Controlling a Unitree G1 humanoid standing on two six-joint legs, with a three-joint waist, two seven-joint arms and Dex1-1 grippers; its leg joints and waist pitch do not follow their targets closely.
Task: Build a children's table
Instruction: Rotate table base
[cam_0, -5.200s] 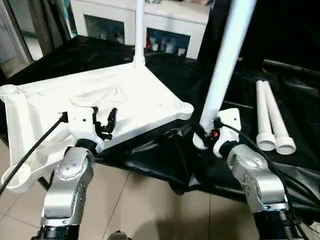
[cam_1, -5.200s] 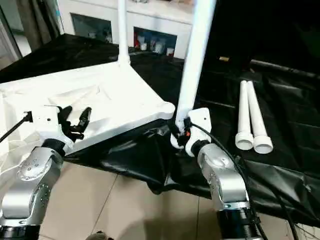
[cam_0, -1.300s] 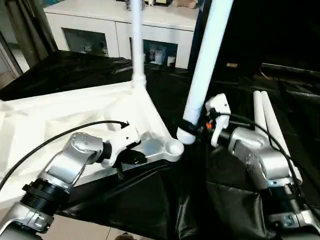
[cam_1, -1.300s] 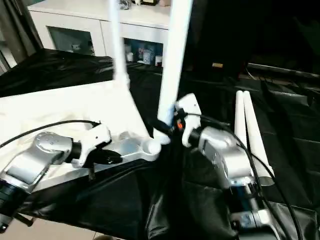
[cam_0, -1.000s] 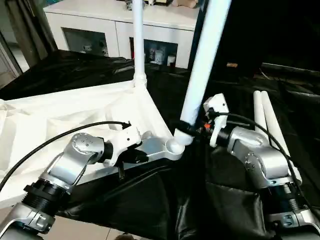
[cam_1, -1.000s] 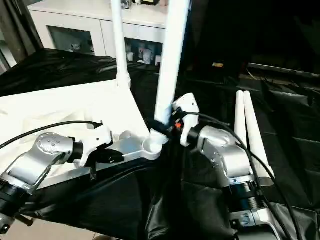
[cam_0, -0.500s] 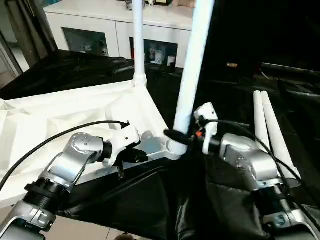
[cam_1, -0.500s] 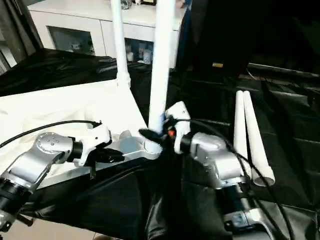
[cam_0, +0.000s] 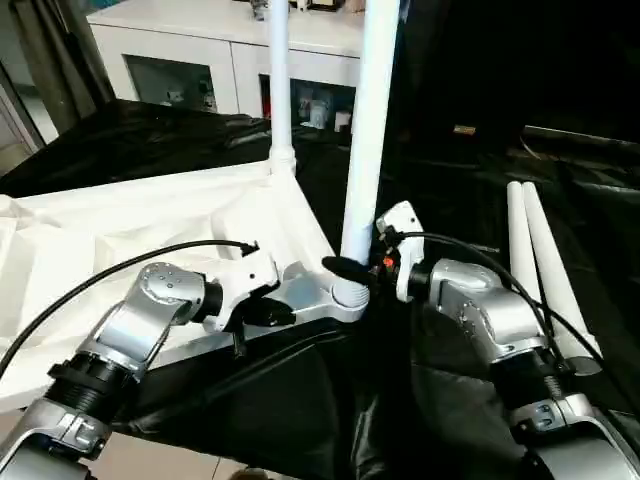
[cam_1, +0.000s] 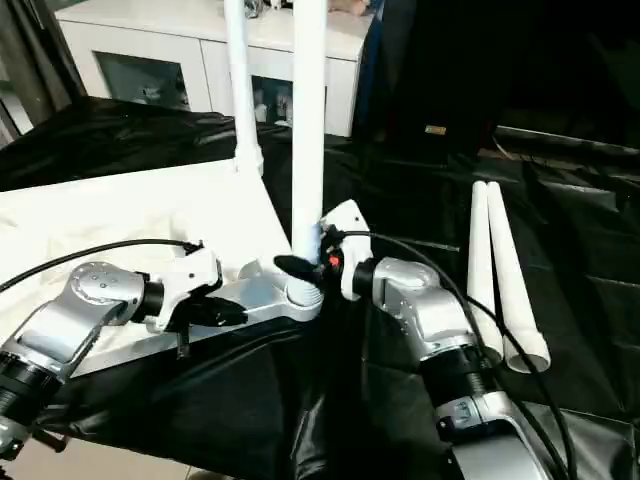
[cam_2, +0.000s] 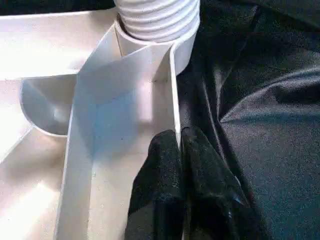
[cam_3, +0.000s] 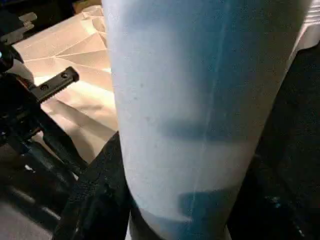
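Observation:
The white tabletop (cam_0: 150, 225) lies upside down on black cloth. One white leg (cam_0: 279, 90) stands in its far corner socket. A second leg (cam_0: 365, 130) stands upright with its ribbed end (cam_2: 157, 20) in the near right corner socket (cam_0: 345, 297). My right gripper (cam_0: 352, 272) is shut on this leg just above the socket, with black fingers (cam_3: 95, 200) on either side of the tube (cam_3: 200, 125). My left gripper (cam_0: 265, 314) is shut on the tabletop's near rim (cam_2: 174, 105), a little left of that socket. Two spare legs (cam_0: 530, 250) lie side by side at the right.
A white cabinet with glass doors (cam_0: 200, 70) stands behind the work surface. Black cloth (cam_0: 450, 400) hangs in folds over the front edge. Tiled floor (cam_0: 150, 460) shows at the lower left.
My right gripper has swung the held leg from a tilt to upright and brought its end onto the near corner socket. My left gripper, open earlier, has moved down and closed on the rim.

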